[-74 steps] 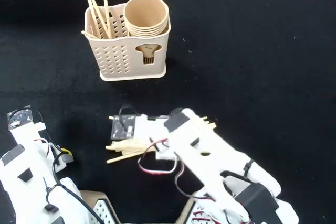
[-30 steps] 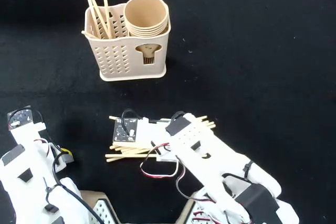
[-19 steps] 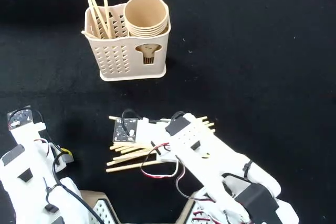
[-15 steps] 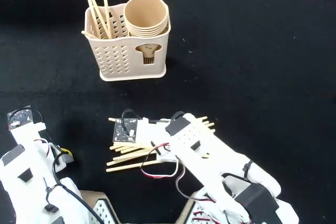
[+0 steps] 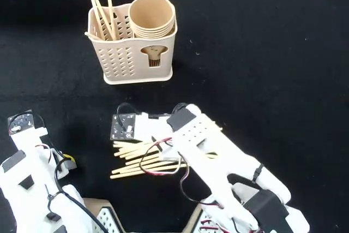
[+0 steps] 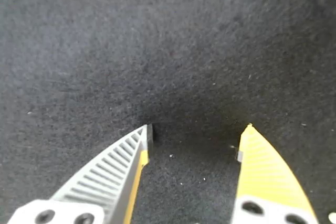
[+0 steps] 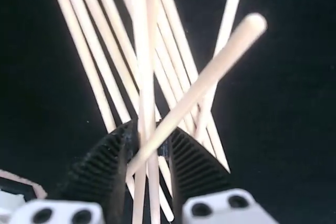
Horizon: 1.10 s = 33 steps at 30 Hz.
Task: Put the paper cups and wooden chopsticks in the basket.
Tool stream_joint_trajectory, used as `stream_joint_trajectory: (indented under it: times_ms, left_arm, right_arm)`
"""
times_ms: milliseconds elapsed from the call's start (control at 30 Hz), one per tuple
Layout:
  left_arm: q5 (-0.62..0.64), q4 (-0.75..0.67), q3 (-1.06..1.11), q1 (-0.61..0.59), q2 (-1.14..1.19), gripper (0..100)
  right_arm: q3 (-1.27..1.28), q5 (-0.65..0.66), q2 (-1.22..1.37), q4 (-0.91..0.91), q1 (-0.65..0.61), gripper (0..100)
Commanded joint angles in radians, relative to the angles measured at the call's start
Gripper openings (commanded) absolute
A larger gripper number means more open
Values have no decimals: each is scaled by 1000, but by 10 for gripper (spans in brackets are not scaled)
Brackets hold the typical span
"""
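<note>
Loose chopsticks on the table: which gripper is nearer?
Right. The right gripper is shut on the loose chopsticks; the left gripper hangs open over black cloth, well aside.

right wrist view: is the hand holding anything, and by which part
The right hand pinches two wooden chopsticks: the slanted one close to one end, the straight one partway along its length. The left hand is open and holds nothing.

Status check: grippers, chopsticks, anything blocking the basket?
Right gripper shut on chopsticks, over the pile. Left gripper open, empty, above bare cloth. Basket holds cups; nothing in the way.
</note>
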Motion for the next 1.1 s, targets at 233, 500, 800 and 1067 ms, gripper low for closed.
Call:
stream_joint_trajectory:
  times_ms: [233,500,800,1067]
  left_arm:
    - [11,-18,1,12,-8,281]
    - [11,-18,1,12,-8,281]
    - [11,-18,1,12,-8,281]
    - [11,-18,1,12,-8,281]
  right_arm:
    - [-53,-133,-77,-2,-110,12]
    - [-51,-270,-252,-92,-115,12]
    - [-53,-390,-344,-166,-114,12]
    - [-90,-410,-414,-195,-114,12]
